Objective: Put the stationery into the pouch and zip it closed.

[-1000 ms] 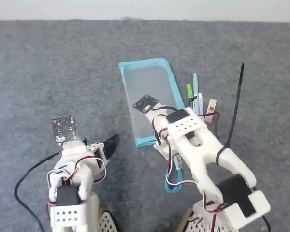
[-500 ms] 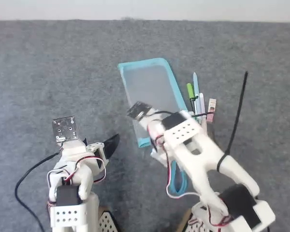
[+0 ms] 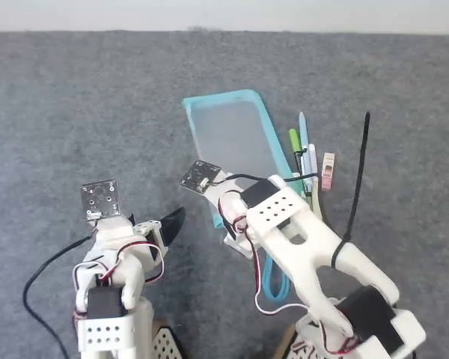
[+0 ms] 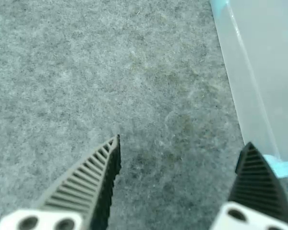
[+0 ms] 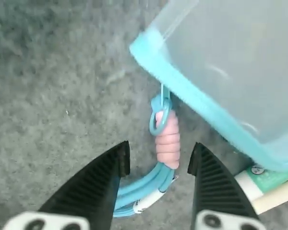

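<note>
Pouch [image 3: 232, 138] lies with pens [image 3: 305, 153] at its 3 o'clock; right pincer [image 5: 161, 145] released over its pink pull [image 5: 168, 136]; left pincer [image 4: 182, 141] released.

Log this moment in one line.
left tool: open, over mat | right tool: open, above pink zip pull | pens: beside pouch, outside

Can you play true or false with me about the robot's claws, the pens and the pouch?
1. The pens lie beside the pouch, not in it. True.
2. The left claw is holding a pen. False: it is open over the bare grey mat.
3. A pink zipper pull shows in the gap of the open right claw. True.
4. The pouch is red. False: it is see-through with a blue-green edge.
</note>
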Controlling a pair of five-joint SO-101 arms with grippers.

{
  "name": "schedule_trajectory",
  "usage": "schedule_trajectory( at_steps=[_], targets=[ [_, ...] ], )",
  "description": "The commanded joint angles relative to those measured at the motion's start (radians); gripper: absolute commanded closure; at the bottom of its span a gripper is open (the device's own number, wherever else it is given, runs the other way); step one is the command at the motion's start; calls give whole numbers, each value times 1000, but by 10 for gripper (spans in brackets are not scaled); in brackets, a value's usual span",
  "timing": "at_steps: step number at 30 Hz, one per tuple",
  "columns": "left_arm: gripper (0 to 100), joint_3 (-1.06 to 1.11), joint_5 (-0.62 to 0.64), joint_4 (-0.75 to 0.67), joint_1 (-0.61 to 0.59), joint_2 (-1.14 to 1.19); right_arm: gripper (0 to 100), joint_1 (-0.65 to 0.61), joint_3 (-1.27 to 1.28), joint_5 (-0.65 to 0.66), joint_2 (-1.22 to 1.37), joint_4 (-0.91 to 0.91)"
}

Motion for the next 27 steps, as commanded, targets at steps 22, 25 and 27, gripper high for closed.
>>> schedule_trajectory(
  at_steps=[22, 25, 27],
  targets=[
    [639, -8, -9, 6, 3, -15, 991, 102, -63, -12, 84, -68],
    [639, -8, -9, 6, 3, -15, 991, 125, -69, -35, -7, -35],
    [639, -8, -9, 6, 3, -15, 991, 136, -69, -40, -93, -15]
  ],
)
